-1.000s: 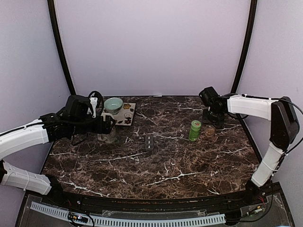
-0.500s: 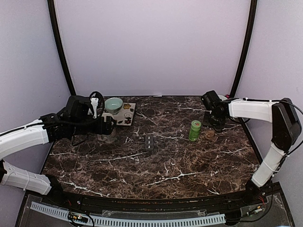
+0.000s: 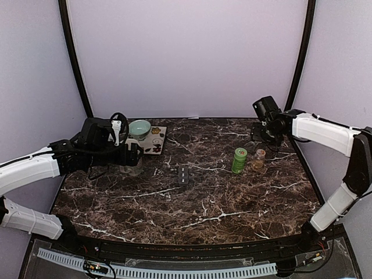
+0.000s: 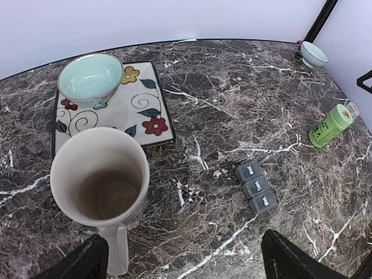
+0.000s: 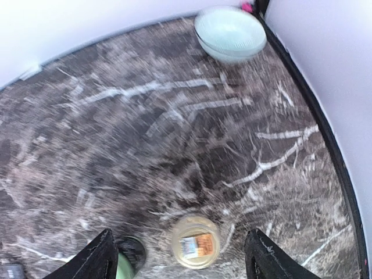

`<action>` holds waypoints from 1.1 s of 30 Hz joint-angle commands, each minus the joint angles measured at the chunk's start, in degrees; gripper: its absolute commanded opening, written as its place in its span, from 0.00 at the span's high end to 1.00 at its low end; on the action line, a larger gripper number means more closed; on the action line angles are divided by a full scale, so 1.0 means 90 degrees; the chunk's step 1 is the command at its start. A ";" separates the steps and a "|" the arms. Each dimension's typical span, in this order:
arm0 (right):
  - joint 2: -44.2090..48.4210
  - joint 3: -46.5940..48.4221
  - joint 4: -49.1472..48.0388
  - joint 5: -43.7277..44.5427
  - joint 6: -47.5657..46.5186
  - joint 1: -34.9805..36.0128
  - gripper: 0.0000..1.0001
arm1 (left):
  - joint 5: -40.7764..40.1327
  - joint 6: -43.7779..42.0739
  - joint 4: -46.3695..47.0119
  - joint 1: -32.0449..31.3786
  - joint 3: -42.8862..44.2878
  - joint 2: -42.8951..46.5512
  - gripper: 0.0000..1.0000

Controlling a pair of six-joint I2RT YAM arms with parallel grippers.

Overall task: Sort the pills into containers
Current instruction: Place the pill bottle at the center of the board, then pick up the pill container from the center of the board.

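The containers, a dark grey strip of three joined lidded compartments, lie mid-table; the strip also shows in the left wrist view. A small lidded jar with tan contents stands right of a green bottle. No single pills can be made out. My right gripper hangs open above and behind the jar, which lies between its fingers in the blurred wrist view. My left gripper is open and empty over the white mug.
A pale teal bowl sits on a flowered plate at the back left. A second small bowl stands in the far right corner by the wall. The green bottle is just left of the jar.
My right gripper has lifted straight up from the jar, which now stands uncovered. The left arm has not moved.
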State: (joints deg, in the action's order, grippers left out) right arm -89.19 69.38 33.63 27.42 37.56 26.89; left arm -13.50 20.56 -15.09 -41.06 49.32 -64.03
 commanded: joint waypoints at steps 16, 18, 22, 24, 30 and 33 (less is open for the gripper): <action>-0.1791 0.2756 0.0285 0.0020 -0.0248 0.2896 0.26 | 0.0521 -0.0017 0.0351 -0.0084 -0.0477 0.0320 0.05; -0.2296 0.2994 0.0387 -0.0153 -0.0071 0.3189 0.26 | 0.0513 0.0001 0.0310 -0.0100 -0.0543 0.0375 0.06; -0.3080 0.3518 0.0602 -0.0409 0.0184 0.3489 0.26 | 0.0541 0.0028 0.0267 -0.0104 -0.0695 0.0526 0.05; -0.3317 0.3650 0.0569 -0.0549 0.0297 0.3565 0.27 | 0.0567 0.0044 0.0245 -0.0115 -0.0763 0.0605 0.05; -0.3787 0.3819 0.0455 -0.0942 0.0553 0.3640 0.28 | 0.0652 0.0024 0.0149 -0.0126 -0.0896 0.0786 0.06; -0.4010 0.3974 0.0549 -0.1030 0.0624 0.3652 0.28 | 0.0693 -0.0006 0.0124 -0.0126 -0.0946 0.0857 0.06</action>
State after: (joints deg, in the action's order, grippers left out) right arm -123.09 102.28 38.22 20.14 40.88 59.68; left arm -8.32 20.75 -13.04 -41.91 42.09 -58.04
